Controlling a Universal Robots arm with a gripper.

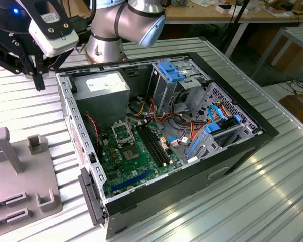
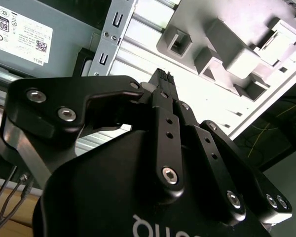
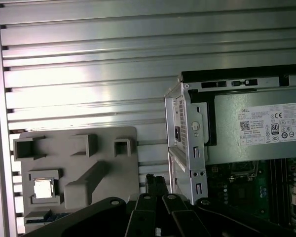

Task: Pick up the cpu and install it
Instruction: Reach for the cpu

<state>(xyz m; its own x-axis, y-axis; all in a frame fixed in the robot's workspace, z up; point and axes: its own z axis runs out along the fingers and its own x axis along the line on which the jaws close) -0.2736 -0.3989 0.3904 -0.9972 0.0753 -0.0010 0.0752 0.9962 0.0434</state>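
We see the gripper [image 1: 39,83] hanging above the worktop [image 1: 232,201], just outside the corner of the open case [image 1: 232,161] where the power supply [image 1: 101,93] sits. In both wrist views its fingertips meet at one dark tip with nothing between them [image 2: 163,78] [image 3: 156,181], so we take the fingers as closed together and empty.

In the first wrist view, the cpu [image 3: 43,188] lies flat, silver face up, in a square pocket near one corner of the grey holder [image 3: 113,168]. The holder rests on the worktop [image 3: 89,59] beside the case [image 3: 187,128], close to it but apart. The gripper is over the strip between holder and case, well apart from the cpu.

In the exterior view, the holder [image 1: 20,181] sits by the worktop's edge on the exterior view's left. Inside the case, the green motherboard [image 1: 136,161] lies flat, and its socket [image 1: 122,132] is just beside the power supply, with the metal frame standing raised.
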